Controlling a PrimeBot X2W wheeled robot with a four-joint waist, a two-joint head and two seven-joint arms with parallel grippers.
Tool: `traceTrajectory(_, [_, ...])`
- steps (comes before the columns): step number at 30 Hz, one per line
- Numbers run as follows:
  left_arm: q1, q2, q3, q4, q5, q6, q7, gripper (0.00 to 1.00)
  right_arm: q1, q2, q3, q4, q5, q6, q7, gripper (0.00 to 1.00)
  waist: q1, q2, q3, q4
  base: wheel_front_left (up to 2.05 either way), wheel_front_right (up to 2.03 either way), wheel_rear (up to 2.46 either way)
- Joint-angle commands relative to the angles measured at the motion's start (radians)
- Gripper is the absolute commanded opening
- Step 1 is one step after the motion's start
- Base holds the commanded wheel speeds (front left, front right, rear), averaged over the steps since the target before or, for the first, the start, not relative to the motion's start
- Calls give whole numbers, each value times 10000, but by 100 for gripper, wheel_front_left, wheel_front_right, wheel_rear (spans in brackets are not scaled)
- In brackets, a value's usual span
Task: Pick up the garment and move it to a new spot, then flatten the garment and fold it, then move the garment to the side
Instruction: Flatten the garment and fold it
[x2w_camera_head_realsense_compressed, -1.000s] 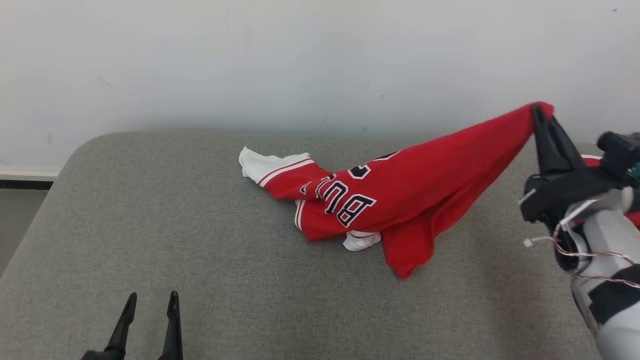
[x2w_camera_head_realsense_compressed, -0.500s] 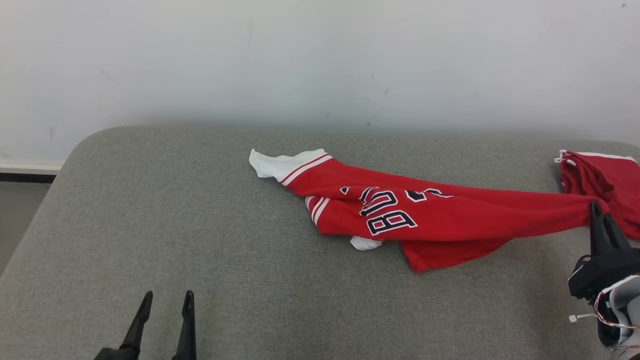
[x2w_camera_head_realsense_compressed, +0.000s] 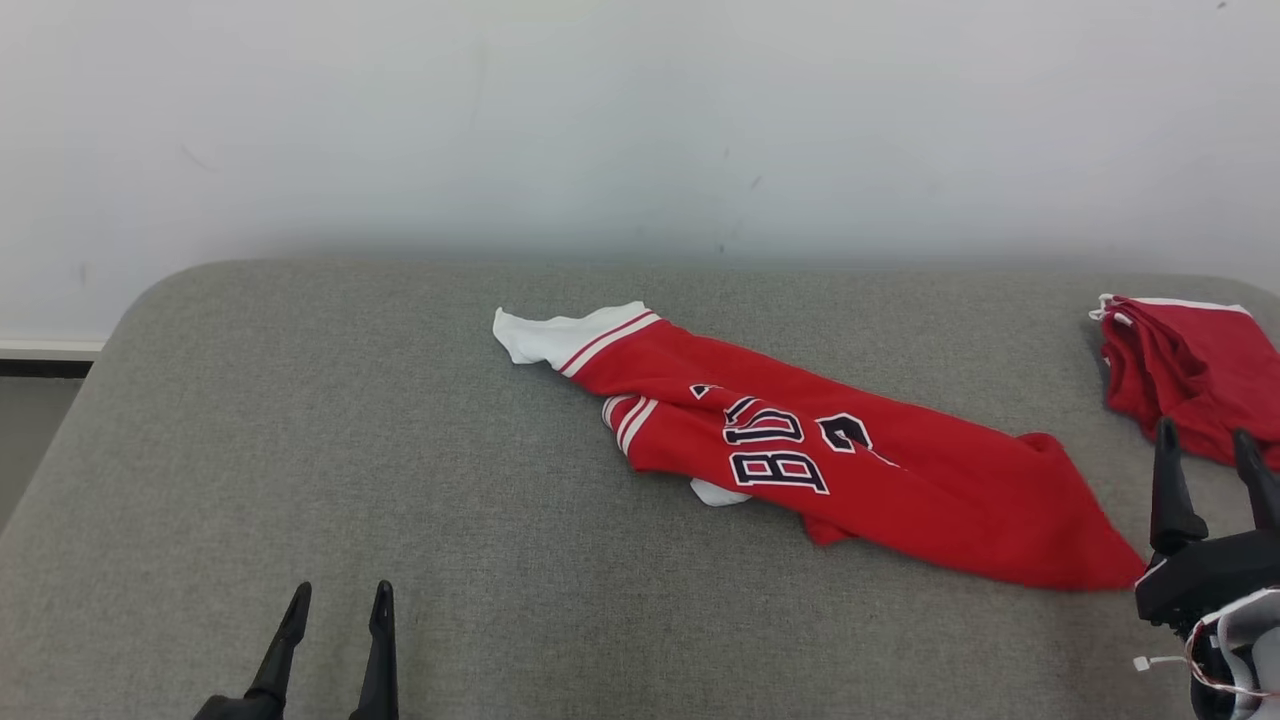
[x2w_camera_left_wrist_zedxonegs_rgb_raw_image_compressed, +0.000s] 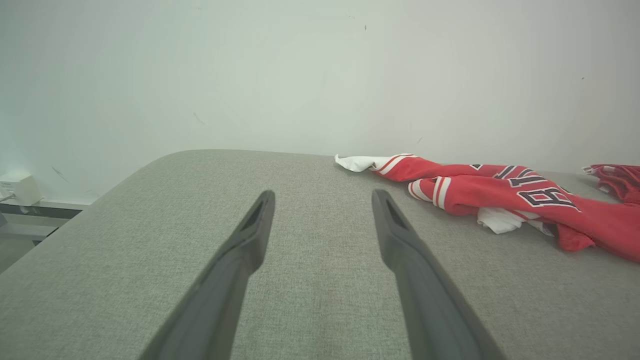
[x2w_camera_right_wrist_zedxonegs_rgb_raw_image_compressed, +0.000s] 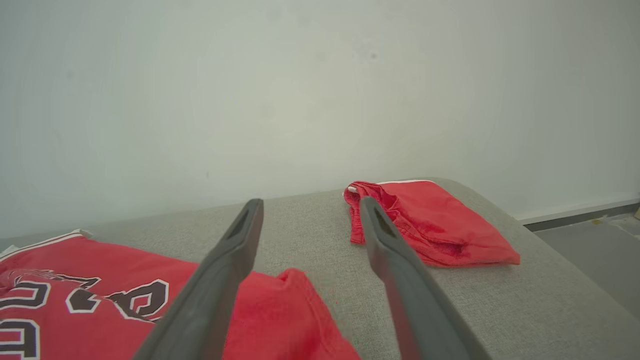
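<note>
The garment (x2w_camera_head_realsense_compressed: 850, 460) is a red jersey with white trim and dark letters. It lies crumpled and stretched across the middle of the grey cushion (x2w_camera_head_realsense_compressed: 300, 420), white end to the left, red end to the right. My right gripper (x2w_camera_head_realsense_compressed: 1207, 452) stands open just right of its red end, holding nothing. In the right wrist view the garment (x2w_camera_right_wrist_zedxonegs_rgb_raw_image_compressed: 100, 300) lies below and left of the open right gripper (x2w_camera_right_wrist_zedxonegs_rgb_raw_image_compressed: 309, 210). At the lower left my left gripper (x2w_camera_head_realsense_compressed: 335, 603) stands open, well clear of the cloth. The left wrist view shows the garment (x2w_camera_left_wrist_zedxonegs_rgb_raw_image_compressed: 500, 192) ahead and to the right of the open left gripper (x2w_camera_left_wrist_zedxonegs_rgb_raw_image_compressed: 322, 197).
A second red cloth (x2w_camera_head_realsense_compressed: 1185, 375) lies bunched at the cushion's far right, near its rounded edge; it is also in the right wrist view as the red cloth (x2w_camera_right_wrist_zedxonegs_rgb_raw_image_compressed: 430, 222). A pale wall (x2w_camera_head_realsense_compressed: 640, 130) rises behind the cushion. Floor (x2w_camera_right_wrist_zedxonegs_rgb_raw_image_compressed: 595, 250) drops off to the right.
My right gripper lowered the raised red end of the garment to the cushion, opened and let it go. The garment now lies crumpled and stretched rightward. The left gripper stayed open.
</note>
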Motion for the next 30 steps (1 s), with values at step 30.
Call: traceTrajectory(30, [559, -32, 614, -336, 308, 20, -29, 100, 5247, 2540, -447, -5617, -1161, -22, -5, 100, 0, -1, -507, 88, 0, 0, 0])
